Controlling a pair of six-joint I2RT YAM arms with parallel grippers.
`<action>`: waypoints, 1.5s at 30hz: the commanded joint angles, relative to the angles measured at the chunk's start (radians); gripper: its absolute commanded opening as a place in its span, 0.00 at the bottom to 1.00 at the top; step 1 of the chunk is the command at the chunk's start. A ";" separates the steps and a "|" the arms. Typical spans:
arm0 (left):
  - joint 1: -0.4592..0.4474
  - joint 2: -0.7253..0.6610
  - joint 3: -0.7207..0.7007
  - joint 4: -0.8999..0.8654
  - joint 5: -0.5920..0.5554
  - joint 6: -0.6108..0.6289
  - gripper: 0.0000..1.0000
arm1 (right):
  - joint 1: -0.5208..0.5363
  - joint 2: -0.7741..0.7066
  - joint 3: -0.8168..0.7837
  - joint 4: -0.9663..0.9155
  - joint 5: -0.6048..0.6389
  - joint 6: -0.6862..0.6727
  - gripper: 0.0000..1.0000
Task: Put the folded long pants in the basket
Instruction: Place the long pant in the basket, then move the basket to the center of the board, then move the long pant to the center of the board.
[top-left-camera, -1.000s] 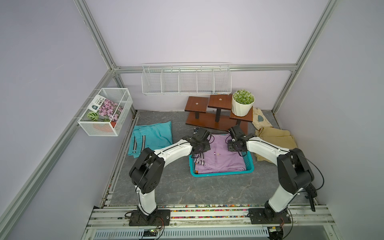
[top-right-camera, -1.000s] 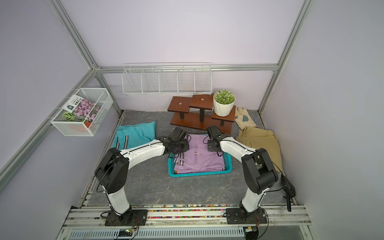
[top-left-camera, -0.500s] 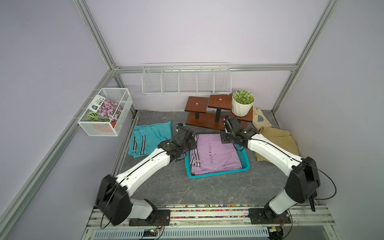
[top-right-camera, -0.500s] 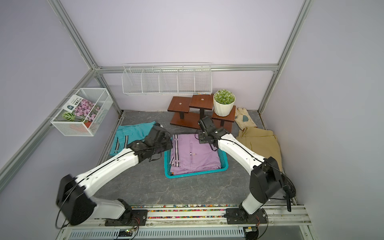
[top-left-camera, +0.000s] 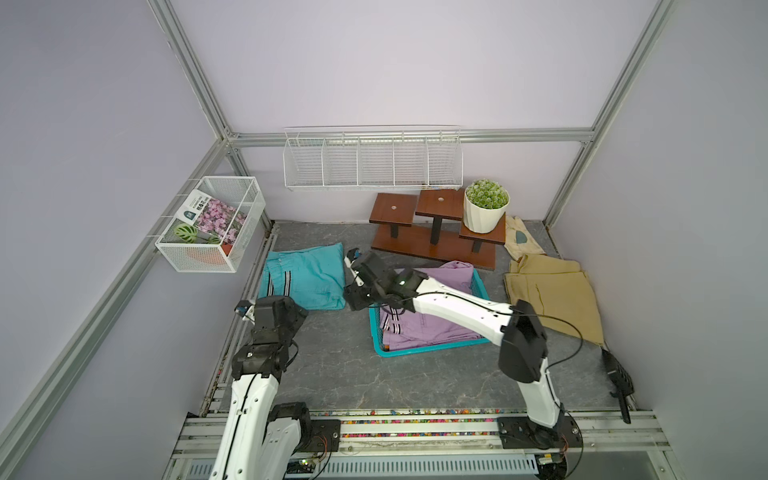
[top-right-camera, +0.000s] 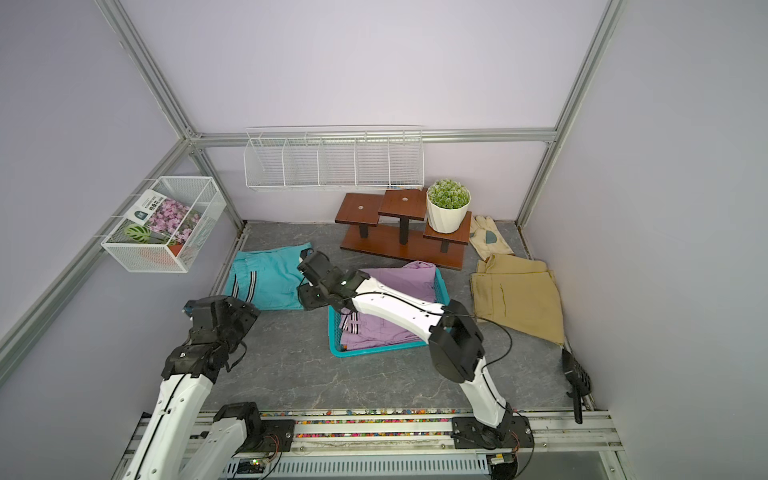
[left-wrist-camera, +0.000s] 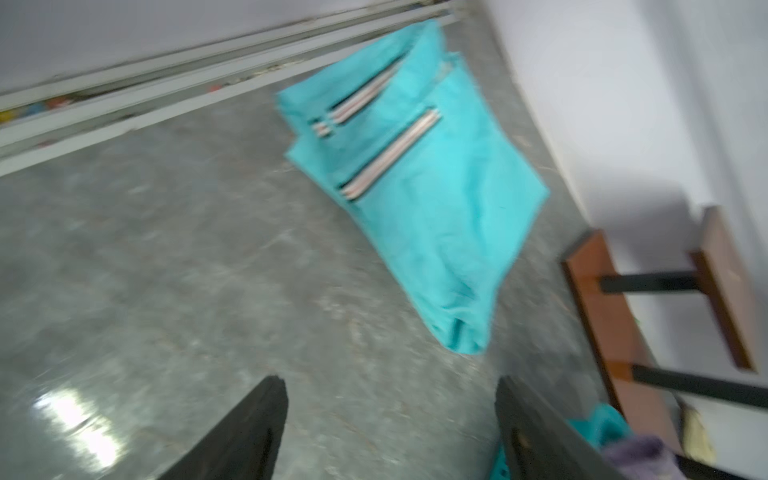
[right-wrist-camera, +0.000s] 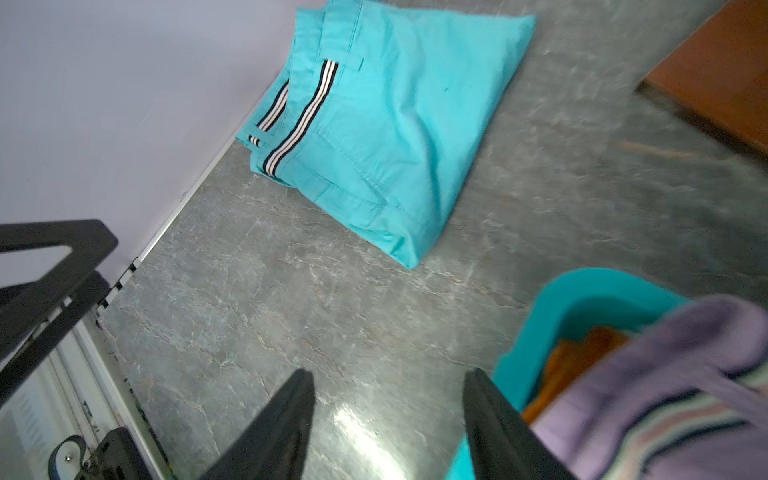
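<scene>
The basket (top-left-camera: 428, 352) (top-right-camera: 374, 351) stands mid-floor with lilac folded pants (top-left-camera: 432, 328) (top-right-camera: 374, 332) lying in it over an orange bundle (right-wrist-camera: 582, 357). Teal striped pants (top-left-camera: 307, 278) (left-wrist-camera: 419, 187) (right-wrist-camera: 386, 137) lie flat on the floor to its left, khaki pants (top-left-camera: 552, 295) to its right. My right arm reaches across the basket; its gripper (top-left-camera: 354, 297) (right-wrist-camera: 390, 374) hangs open and empty over bare floor between the basket rim (right-wrist-camera: 582, 286) and the teal pants. My left gripper (top-left-camera: 291, 318) (left-wrist-camera: 390, 382) is open and empty, drawn back near the teal pants' front edge.
A wooden stepped stand (top-left-camera: 436, 245) with a potted plant (top-left-camera: 486, 205) is at the back. A small cream cloth (top-left-camera: 519, 237) lies behind the khaki pants. White wire racks hang on the back wall (top-left-camera: 374, 162) and left wall (top-left-camera: 212, 224).
Both grippers opened and let go of the lilac pants, which now rest in the basket. The left arm pulled back to the front left; the right arm swung left across the basket.
</scene>
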 joint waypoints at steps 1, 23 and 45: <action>0.060 -0.032 -0.026 -0.012 0.085 -0.028 0.83 | -0.009 0.061 0.097 0.060 -0.021 0.076 0.68; 0.062 -0.212 0.016 -0.109 0.109 0.002 0.86 | -0.161 0.195 -0.070 0.199 0.131 0.336 0.69; 0.062 -0.215 -0.011 -0.078 0.186 0.017 0.87 | -0.148 0.606 0.684 -0.041 0.015 0.228 0.98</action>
